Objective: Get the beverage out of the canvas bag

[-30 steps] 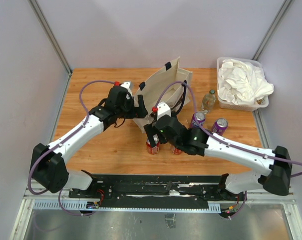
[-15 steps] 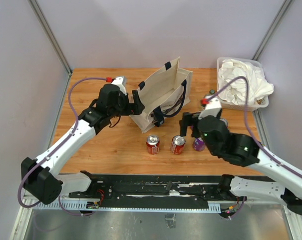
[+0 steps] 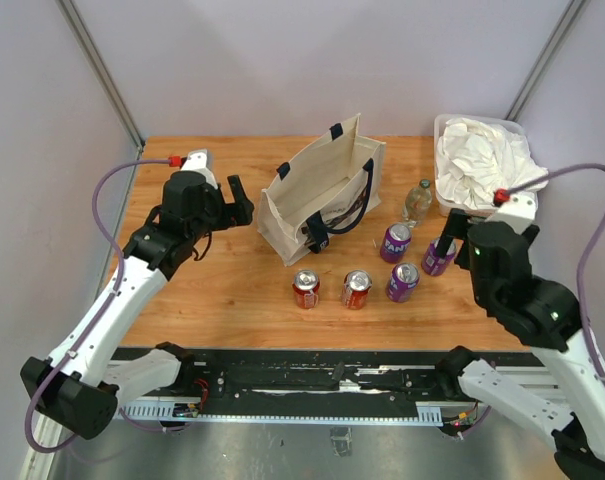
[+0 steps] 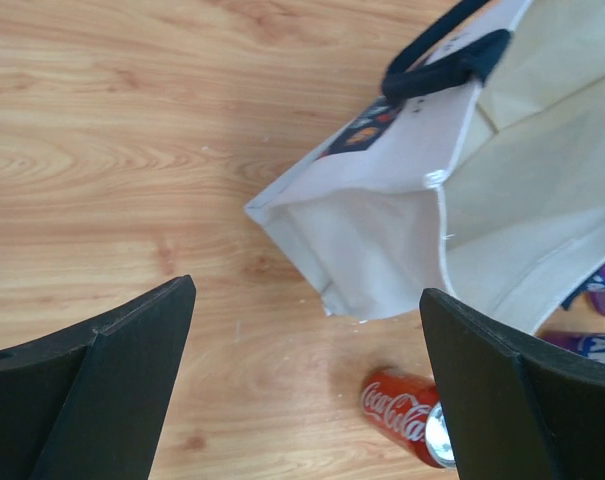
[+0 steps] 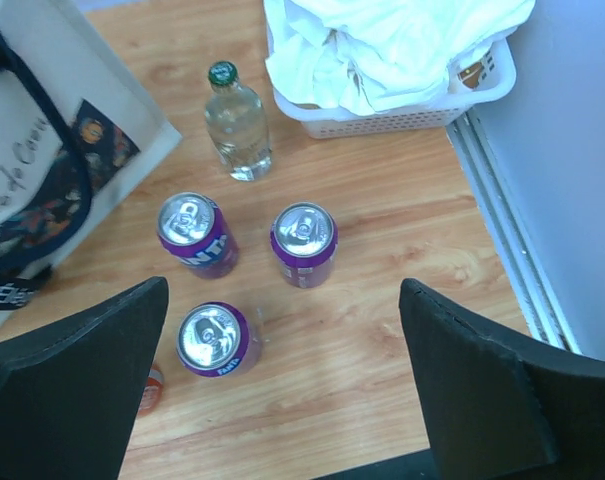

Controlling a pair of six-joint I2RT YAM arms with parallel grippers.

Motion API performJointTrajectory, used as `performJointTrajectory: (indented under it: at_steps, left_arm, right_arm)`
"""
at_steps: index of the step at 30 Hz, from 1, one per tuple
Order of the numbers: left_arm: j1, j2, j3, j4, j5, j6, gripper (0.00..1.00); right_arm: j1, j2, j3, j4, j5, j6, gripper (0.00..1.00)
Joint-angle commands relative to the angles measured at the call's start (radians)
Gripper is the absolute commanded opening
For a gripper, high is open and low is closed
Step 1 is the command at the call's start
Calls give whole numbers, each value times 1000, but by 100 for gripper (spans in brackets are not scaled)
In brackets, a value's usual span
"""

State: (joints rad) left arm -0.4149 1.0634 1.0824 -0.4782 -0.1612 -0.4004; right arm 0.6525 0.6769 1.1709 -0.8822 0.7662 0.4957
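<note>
Since the earlier frame, both arms are drawn back from the canvas bag (image 3: 322,190). The left pincer (image 3: 240,200) is now held to the left of the bag, apart from it, and the right pincer (image 3: 450,238) is carried away to the right side of the tabletop (image 3: 212,290). Both pincers are released, with the jaws spread wide, and nothing is grasped between them.

The cream bag is seen standing in the middle of the tabletop, its mouth open and its navy-blue handles hanging over the sides. In the left wrist view one corner of the bag (image 4: 382,230) is seen between the fingers.

Two red Coca-Cola cans (image 3: 305,289) are placed upright side by side in front of the bag. Three purple Fanta cans (image 5: 304,243) are grouped to the right of the bag, below the right pincer (image 5: 284,288). A glass bottle (image 5: 237,125) with a green cap is set behind them, between the bag and a white basket (image 5: 382,120) that is filled with white cloths (image 5: 382,40).
</note>
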Motion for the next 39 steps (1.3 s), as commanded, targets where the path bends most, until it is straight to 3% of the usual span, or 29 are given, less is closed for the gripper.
performJointTrajectory:
  at_steps: [1, 6, 15, 24, 39]
  left_arm:
    - [46, -40, -10, -63, -57, 28, 100]
    - [103, -79, -31, -81, -68, 43, 100]
    - [155, -106, -53, -128, -9, 69, 100]
    - [154, -205, -95, -151, -87, 56, 100]
    - [154, -272, -141, -183, -123, 16, 100]
  right_arm:
    - [-113, 129, 61, 12, -66, -104, 98]
    - [-403, 190, 121, 88, -295, -191, 98]
    - [-923, 229, 76, 30, -707, -201, 98]
    - [-952, 74, -51, 32, -701, -204, 98]
    - [-943, 25, -70, -45, -643, -169, 98]
